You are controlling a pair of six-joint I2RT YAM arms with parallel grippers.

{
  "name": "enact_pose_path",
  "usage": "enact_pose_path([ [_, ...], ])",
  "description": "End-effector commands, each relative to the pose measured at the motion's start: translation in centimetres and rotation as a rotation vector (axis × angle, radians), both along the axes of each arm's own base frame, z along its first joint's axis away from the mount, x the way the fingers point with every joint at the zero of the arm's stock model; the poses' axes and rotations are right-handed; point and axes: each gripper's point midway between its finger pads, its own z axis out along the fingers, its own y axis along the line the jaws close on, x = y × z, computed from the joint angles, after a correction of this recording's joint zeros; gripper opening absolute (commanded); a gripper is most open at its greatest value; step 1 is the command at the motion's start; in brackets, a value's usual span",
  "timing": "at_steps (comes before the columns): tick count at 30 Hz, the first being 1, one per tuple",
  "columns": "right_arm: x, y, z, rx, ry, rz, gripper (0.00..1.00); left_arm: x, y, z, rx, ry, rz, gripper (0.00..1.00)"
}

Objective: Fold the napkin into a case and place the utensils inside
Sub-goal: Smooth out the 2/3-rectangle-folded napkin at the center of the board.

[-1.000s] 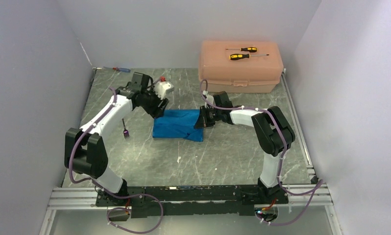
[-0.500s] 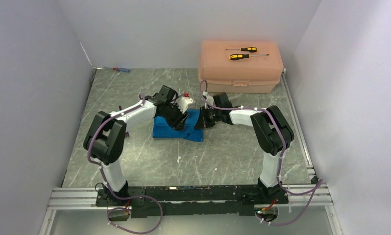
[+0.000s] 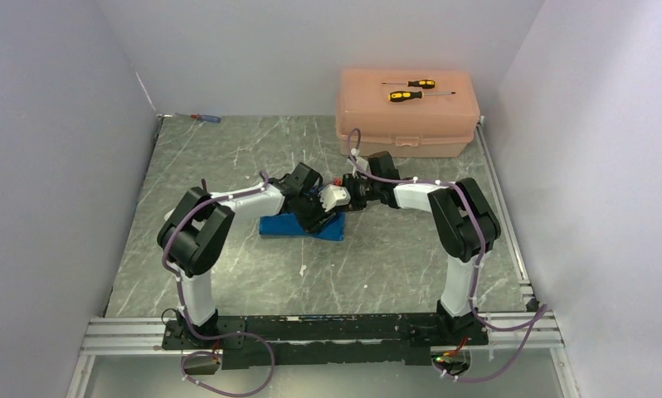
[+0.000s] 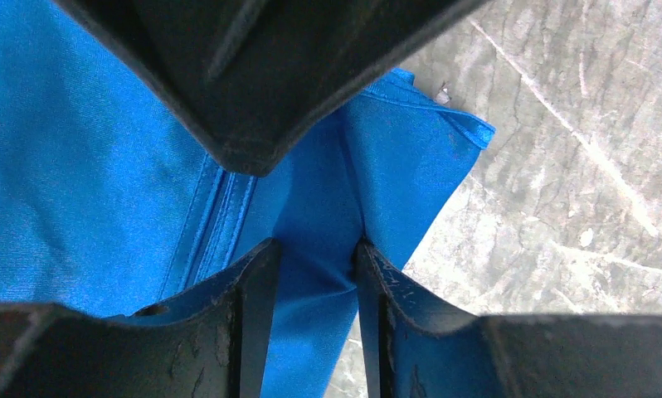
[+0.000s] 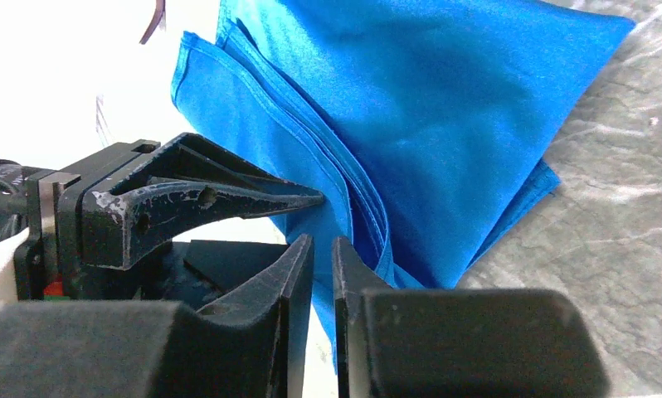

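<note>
Napkin: the napkin (image 3: 284,225) lies folded flat at mid-table, and from the right wrist I count several stacked layers along its open edge.
Napkin, hidden part: from above, both wrists cover its right end, so I only see the left half and the front strip.
Napkin, corner: in the left wrist view a hemmed corner pokes out over the table (image 3: 228,157).
Left gripper: the left gripper (image 4: 311,253) sits low on the cloth with its jaws partly apart and blue cloth filling the gap. I can't tell whether it pinches a fold or just straddles it.
Right gripper: the right gripper (image 5: 321,245) shows only a thin slit between its jaws, with the napkin's edge at the slit. I can't tell if it is gripping.
Meeting point: the two grippers are nose to nose over the napkin's right end.
Speck: a pale speck (image 3: 303,269) lies in front of the napkin, too small to name.
Box: a peach box (image 3: 406,124) stands at the far right, well apart, with two screwdrivers (image 3: 411,95) on its lid.
Far left: a small screwdriver (image 3: 205,118) lies by the back wall.
</note>
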Motion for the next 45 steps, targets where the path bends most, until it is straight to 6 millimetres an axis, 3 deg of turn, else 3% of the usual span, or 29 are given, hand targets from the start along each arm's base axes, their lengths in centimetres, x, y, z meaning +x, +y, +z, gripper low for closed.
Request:
enact_pose_path([
  [1,0.9,0.3,3.4,0.072,-0.062,0.003,0.2,-0.1,0.9,-1.4,0.041,-0.016,-0.01,0.45],
  [5,0.8,-0.7,4.5,0.037,-0.087,-0.027,0.26,-0.7,0.3,-0.3,-0.005,0.016,-0.02,0.44],
  [13,-1.6,-3.3,5.6,-0.048,-0.131,-0.103,0.39,-0.6,-0.1,5.1,-0.144,0.151,-0.016,0.46],
  [20,-3.6,-3.9,3.9,-0.096,-0.094,-0.099,0.39,-0.8,0.3,7.8,-0.226,0.248,-0.044,0.5],
  [24,-4.0,-3.6,2.9,-0.141,-0.08,-0.094,0.39,0.8,1.0,7.3,-0.212,0.194,-0.004,0.49],
  [31,-5.3,-2.5,2.1,-0.14,-0.057,-0.069,0.41,3.1,2.0,3.4,-0.141,0.1,0.064,0.48],
  [45,-4.1,-2.6,0.4,-0.262,-0.083,-0.07,0.39,3.1,1.4,-0.4,-0.046,-0.023,0.059,0.48],
])
